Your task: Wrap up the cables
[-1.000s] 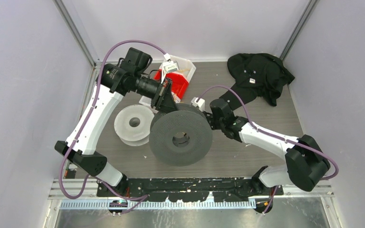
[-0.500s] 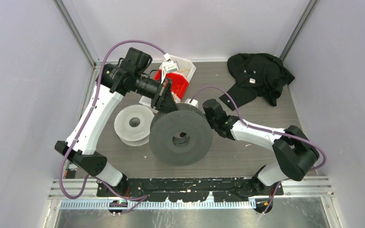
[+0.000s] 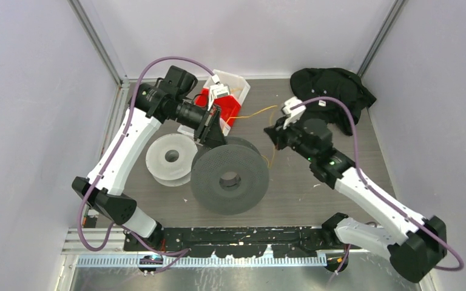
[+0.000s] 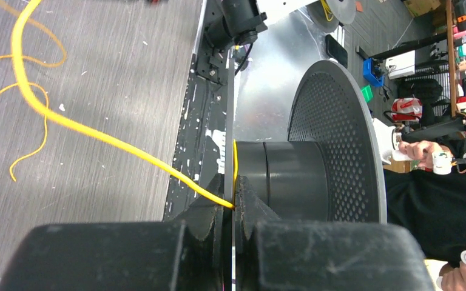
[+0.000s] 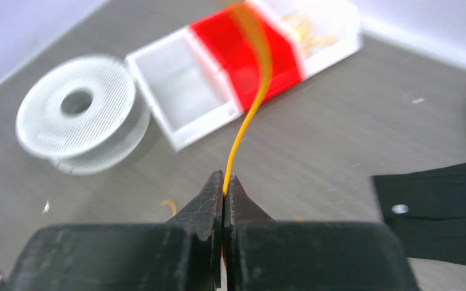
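A thin yellow cable (image 3: 258,112) stretches above the table between my two grippers. My left gripper (image 3: 212,129) is at the back rim of the upright dark spool (image 3: 230,176). In the left wrist view, the left gripper (image 4: 235,197) is shut on the spool's thin flange with the cable (image 4: 97,134) pinched against it. Loose cable loops lie on the table beyond. My right gripper (image 3: 275,134) is right of the spool. In the right wrist view, it (image 5: 224,180) is shut on the cable (image 5: 243,127), which rises from its tips.
A white spool (image 3: 171,157) lies flat left of the dark one. A white bin with a red compartment (image 3: 238,85) sits at the back centre. A black cloth (image 3: 330,94) is bunched at the back right. Purple walls close in both sides.
My right gripper has shut on the cable and swung from the dark spool's side toward the back right, drawing up a slack strand. The left arm barely shifted.
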`<control>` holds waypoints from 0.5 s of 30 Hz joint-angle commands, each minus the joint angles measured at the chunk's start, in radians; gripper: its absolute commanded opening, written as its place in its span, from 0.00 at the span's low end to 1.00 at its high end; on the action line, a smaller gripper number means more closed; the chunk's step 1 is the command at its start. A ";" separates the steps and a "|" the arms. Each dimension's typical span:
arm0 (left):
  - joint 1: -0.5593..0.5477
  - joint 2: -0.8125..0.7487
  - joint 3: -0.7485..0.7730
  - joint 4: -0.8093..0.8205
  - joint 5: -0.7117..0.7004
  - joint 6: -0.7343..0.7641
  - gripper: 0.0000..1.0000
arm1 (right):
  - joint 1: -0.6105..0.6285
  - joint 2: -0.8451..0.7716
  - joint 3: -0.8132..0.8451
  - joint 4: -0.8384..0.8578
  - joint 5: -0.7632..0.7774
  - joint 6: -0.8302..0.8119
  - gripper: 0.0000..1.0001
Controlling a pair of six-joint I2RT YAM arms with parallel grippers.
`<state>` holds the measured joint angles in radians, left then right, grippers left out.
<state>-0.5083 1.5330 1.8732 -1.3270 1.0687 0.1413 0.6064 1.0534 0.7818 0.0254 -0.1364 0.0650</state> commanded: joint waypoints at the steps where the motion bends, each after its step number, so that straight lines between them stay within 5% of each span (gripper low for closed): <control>1: 0.005 -0.024 -0.003 0.002 0.014 0.011 0.00 | -0.023 -0.092 0.088 -0.071 0.210 -0.027 0.01; 15: 0.008 -0.093 -0.091 0.179 -0.281 -0.037 0.00 | -0.022 -0.350 0.028 -0.112 0.561 0.060 0.00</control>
<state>-0.5083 1.5265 1.8164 -1.2781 0.8566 0.1463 0.5812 0.7570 0.8326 -0.0666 0.2806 0.0776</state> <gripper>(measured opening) 0.043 0.028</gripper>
